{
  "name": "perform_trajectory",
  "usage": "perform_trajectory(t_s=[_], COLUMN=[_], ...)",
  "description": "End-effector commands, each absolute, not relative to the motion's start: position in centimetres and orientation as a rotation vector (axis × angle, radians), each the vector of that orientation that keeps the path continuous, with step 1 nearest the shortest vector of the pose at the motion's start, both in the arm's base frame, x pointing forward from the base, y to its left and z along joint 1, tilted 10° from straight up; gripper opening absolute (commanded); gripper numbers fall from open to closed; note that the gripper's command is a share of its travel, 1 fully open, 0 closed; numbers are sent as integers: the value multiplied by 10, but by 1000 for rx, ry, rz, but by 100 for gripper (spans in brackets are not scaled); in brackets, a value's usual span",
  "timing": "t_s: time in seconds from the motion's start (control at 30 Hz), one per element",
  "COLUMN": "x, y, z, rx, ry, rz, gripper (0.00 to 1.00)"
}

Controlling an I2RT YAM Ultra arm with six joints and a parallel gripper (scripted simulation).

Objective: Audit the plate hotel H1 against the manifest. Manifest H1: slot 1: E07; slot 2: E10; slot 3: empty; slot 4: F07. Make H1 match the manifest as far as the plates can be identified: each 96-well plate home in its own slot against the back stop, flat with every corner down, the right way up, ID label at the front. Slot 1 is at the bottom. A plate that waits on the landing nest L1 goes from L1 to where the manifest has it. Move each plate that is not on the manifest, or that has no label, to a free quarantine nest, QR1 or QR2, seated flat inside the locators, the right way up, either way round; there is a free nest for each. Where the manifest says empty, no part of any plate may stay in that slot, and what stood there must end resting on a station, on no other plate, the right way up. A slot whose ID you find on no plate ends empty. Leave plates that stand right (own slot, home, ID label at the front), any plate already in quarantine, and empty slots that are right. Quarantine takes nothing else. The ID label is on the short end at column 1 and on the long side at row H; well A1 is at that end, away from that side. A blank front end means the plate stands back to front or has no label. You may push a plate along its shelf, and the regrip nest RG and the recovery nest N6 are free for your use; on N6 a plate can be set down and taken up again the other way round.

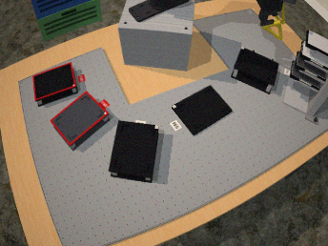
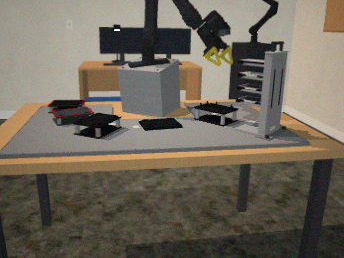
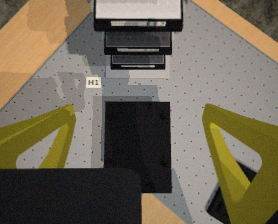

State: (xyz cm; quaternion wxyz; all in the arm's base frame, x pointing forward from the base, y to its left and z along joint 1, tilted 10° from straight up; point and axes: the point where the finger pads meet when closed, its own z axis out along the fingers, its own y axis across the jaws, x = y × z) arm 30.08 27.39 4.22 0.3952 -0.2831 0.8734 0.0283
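Note:
The plate hotel H1 [image 1: 309,66] stands at the table's right edge, and it also shows in the exterior view [image 2: 256,82]. In the wrist view I look down on its front [image 3: 137,35]. A pale plate [image 3: 137,9] lies on the top shelf and darker plates sit on shelves below it. Their labels are too blurred to read. A small H1 tag [image 3: 93,82] lies on the mat. The black landing nest [image 1: 255,70] sits in front of the hotel, below my fingers in the wrist view [image 3: 137,145]. My gripper [image 1: 276,23] [image 3: 138,111] hangs high above it, open and empty.
Two red-framed quarantine nests sit at the left: one black [image 1: 54,81], one grey on top [image 1: 78,117]. A raised black nest [image 1: 134,150] and a flat black pad [image 1: 202,109] lie mid-mat. The grey arm pedestal [image 1: 157,35] stands behind. Blue and green bins [image 1: 64,7] are at the back left.

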Motion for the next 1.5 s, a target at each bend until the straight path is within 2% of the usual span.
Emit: perform_trajectory(t_s=[0.0,0.2,0.23,0.3,0.7,0.77,0.8,1.23,1.37,1.47], x=[308,306,315,307,308,308,319,324,330,332], y=[277,277,284,273,271,271,287,286,290,288], z=[44,35,58,28,9,9,36,18,34,19], rx=[-699,-710,-674,-707,-708,-708,-677,-703,-680,-696], ry=[2185,2187,2140,2193,2193,2193,2129,2176,2145,2179], rz=[90,93,125,83,86,86,133,102,121,96], gripper=[100,100,100,100,100,100,100,100,100,100])
